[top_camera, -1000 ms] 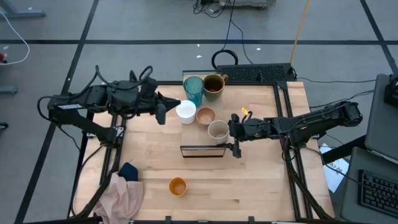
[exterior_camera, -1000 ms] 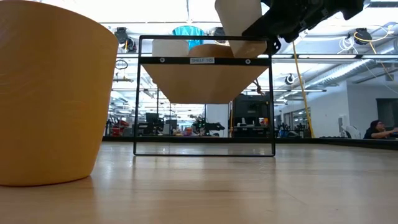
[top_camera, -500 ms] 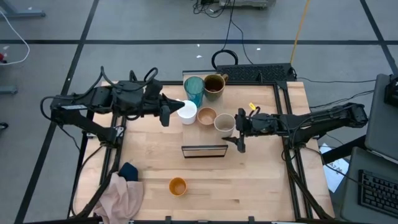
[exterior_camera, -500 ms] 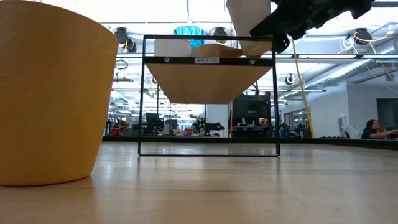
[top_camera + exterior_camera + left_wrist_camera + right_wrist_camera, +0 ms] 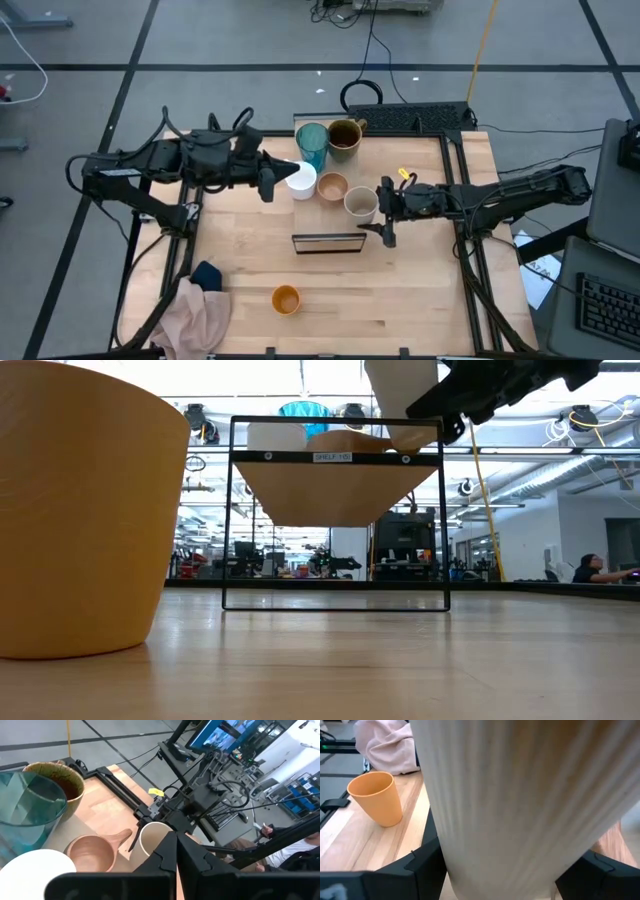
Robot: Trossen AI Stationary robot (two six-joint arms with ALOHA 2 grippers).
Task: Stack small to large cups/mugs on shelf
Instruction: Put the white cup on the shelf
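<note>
My right gripper grips the small beige cup, held above the far right end of the shelf. My left gripper is shut, just left of the white mug. The tan wooden handled cup stands on the shelf between the white mug and the beige cup. The teal tumbler and the olive-brown mug stand at the far edge. The small orange cup stands near the front edge. My left gripper does not touch the white mug. My right gripper pinches the beige cup's ribbed side wall between its two fingers, one on each side. The fingers come about level from the table's right. The cup is lifted clear, mouth up, above the shelf top.
A pink and dark blue cloth lies at the table's front left corner. Black frame rails run along the table's right side. Bare tabletop lies in front of the shelf.
My right gripper has carried the beige cup a little toward the table's far right and upward, still holding it. My left gripper has moved slightly toward the white mug. The shelf has shifted slightly toward the table's right.
</note>
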